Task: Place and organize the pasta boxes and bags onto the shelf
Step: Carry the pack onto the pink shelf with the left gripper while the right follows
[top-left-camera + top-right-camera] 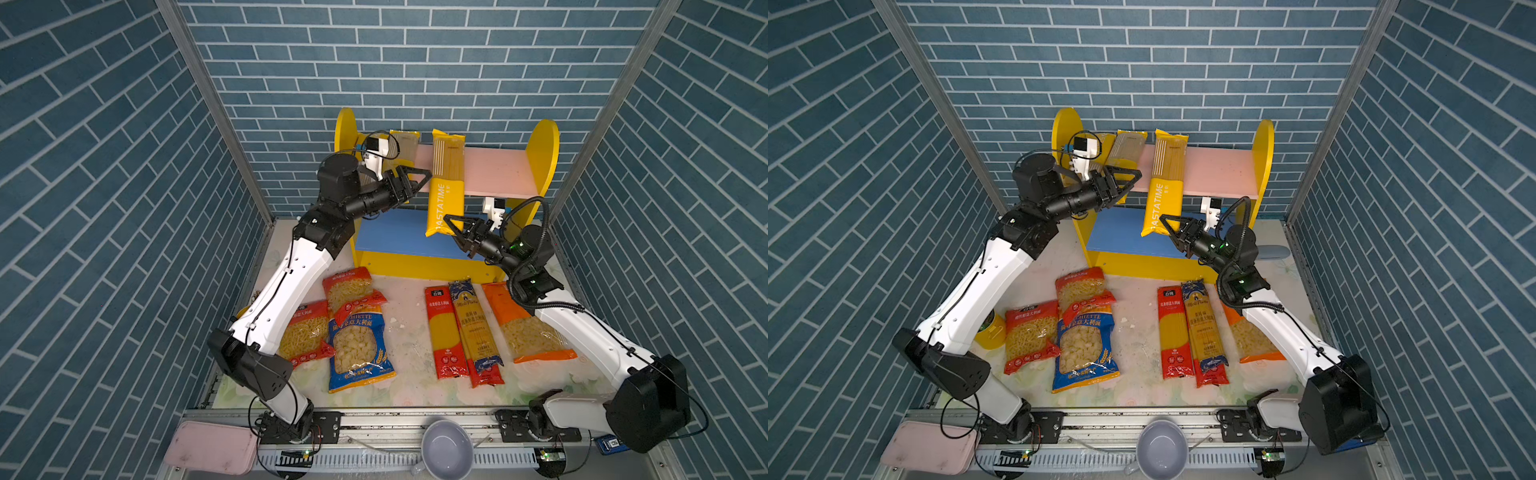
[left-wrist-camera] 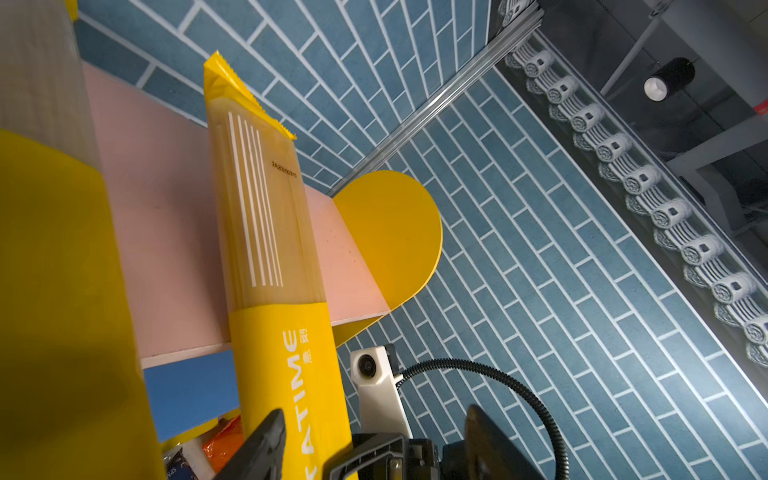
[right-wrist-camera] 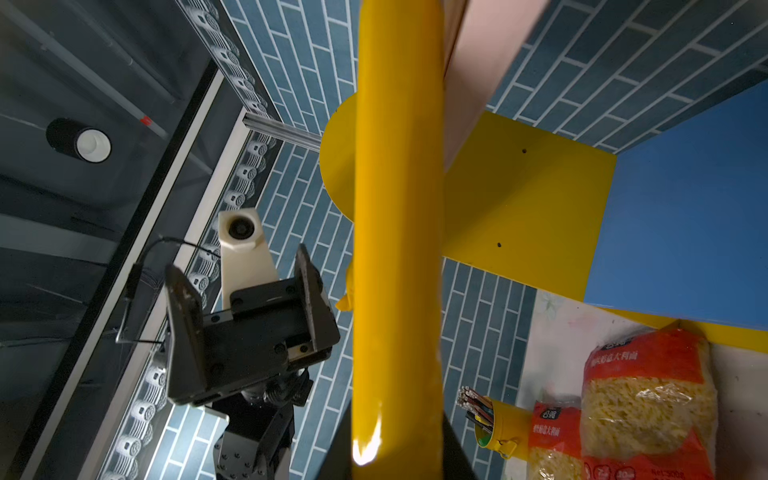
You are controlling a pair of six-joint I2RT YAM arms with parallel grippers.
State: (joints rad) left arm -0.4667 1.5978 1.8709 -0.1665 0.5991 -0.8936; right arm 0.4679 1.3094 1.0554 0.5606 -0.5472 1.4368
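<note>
PASTATIME pack [image 1: 445, 187] — long yellow spaghetti bag. The far half is a clear window with white stripes. The brand is printed in white, lengthwise, on the solid yellow near half; the left wrist view shows only "ATIME" and a small code I cannot read for certain.
Axis: near–far and tilted. The crimped far end points at the far wall and lies on the pink upper board [image 1: 494, 170] of the shelf [image 1: 542, 153]. The middle crosses that board's near edge, and the near end hangs lower, over the blue lower board [image 1: 390, 232].
Grip: the right pincer [image 1: 453, 226] is clenched on the pack's near end. The left pincer [image 3: 237, 266] stands released, its jaws spread with nothing between them, just left of the pack and not touching it.

Second yellow long pack [image 1: 405, 143] — far left of the pink upper board, axis near–far, partly hidden by the left arm. No writing is legible.

Bench [image 1: 407, 345], near side of the shelf:
- Left group: two red short-pasta bags [image 1: 347, 286] [image 1: 305, 332] with Chinese labels. A blue bag [image 1: 357, 345], reading "…CHETTE" above Chinese characters, touches both.
- Right group, side by side, long axes near–far: a red long pack [image 1: 444, 332] with Chinese writing; a dark-blue long pack [image 1: 471, 324] whose gold script is too small to read; an orange bag [image 1: 528, 324] partly under the right arm.
</note>
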